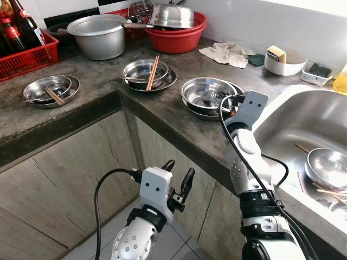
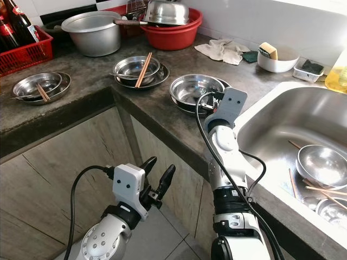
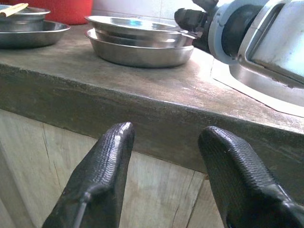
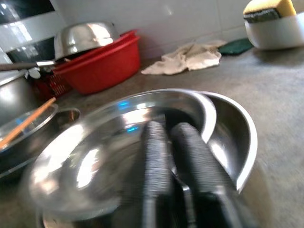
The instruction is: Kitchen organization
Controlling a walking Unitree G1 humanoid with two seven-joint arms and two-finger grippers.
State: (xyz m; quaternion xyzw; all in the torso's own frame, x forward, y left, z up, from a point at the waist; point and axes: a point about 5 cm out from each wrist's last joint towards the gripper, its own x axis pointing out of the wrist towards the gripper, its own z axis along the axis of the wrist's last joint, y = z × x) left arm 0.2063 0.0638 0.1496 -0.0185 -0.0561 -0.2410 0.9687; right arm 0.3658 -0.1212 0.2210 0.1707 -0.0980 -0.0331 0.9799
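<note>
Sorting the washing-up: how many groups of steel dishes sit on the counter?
3: stack with chopsticks at far left, stack with chopsticks mid-counter, stack at the right gripper. More lie in the sink.

Right hand (image 4: 173,156) fingertips blurred against the steel bowl (image 4: 142,142) beneath them, whether they pinch its rim unclear, bowl's near edge smeared, bottles (image 1: 19,27) far left of the hand cropped at frame's top

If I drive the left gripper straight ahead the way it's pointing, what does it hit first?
Most likely the front edge of the stone counter: the left gripper, fingers open, points at it from below the top, short of the stacked steel bowls. Depth is unclear.
</note>
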